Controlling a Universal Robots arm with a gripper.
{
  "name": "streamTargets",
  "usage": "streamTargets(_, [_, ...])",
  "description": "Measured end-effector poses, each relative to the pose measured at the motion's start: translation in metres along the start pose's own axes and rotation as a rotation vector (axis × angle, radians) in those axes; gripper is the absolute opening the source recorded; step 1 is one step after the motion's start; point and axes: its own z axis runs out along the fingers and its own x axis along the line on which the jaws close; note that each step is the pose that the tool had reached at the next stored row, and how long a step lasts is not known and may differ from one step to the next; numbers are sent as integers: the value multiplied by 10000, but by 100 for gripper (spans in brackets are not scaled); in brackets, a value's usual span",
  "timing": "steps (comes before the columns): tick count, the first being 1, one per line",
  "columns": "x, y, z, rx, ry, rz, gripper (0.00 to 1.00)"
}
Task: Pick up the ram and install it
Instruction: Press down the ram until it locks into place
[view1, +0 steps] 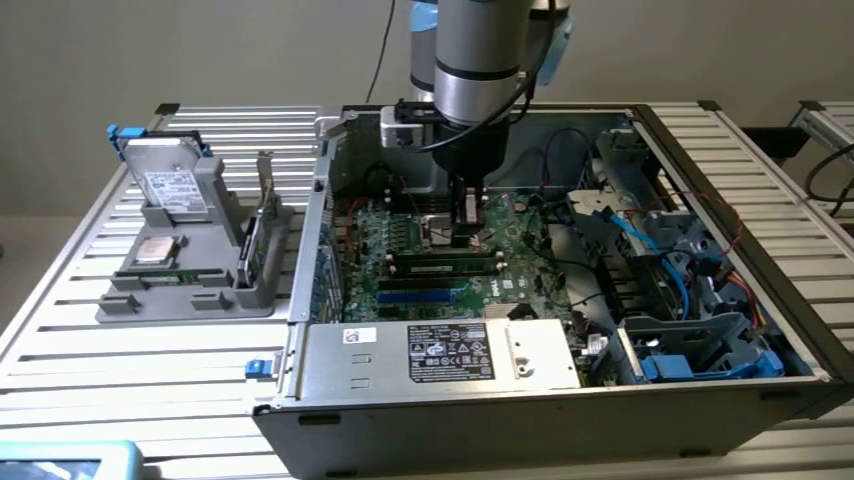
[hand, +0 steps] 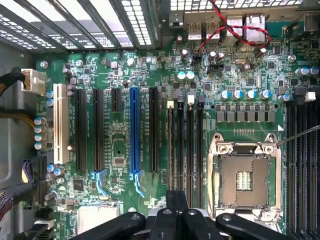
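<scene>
The clenched black gripper (view1: 465, 238) hovers above the green motherboard (view1: 400, 255), just behind the seated long green ram stick (view1: 443, 268), apparently positioned for pressing.

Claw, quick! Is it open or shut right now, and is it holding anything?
Claw: closed, down over the motherboard beside the black memory slots; it holds nothing.

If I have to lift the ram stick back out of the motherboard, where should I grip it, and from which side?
Probably best taken by the long upper edge of the ram, near its middle, pinching across the two flat faces and coming straight down from above. It stands on edge in the motherboard, so that edge looks like the only free part. Its ends appear boxed in by clips.
</scene>
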Motion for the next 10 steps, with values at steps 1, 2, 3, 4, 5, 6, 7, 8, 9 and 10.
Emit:
streamTargets(1, [0,0,0,0,0,1,11])
streamTargets(2, [0,-1,0,-1,0,24,11])
streamTargets(3, [0,-1,0,-8,1,122,11])
streamTargets(4, [0,-1,0,-16,3,252,11])
streamTargets(5, [0,-1,0,-25,3,388,11])
streamTargets(6, [0,-1,1,-33,3,532,11])
streamTargets(7, [0,-1,2,-43,3,699,11])
streamTargets(8, [0,-1,2,-53,4,855,11])
streamTargets(9, [0,-1,3,-63,4,1013,11])
streamTargets(10, [0,-1,4,-71,3,1155,11])
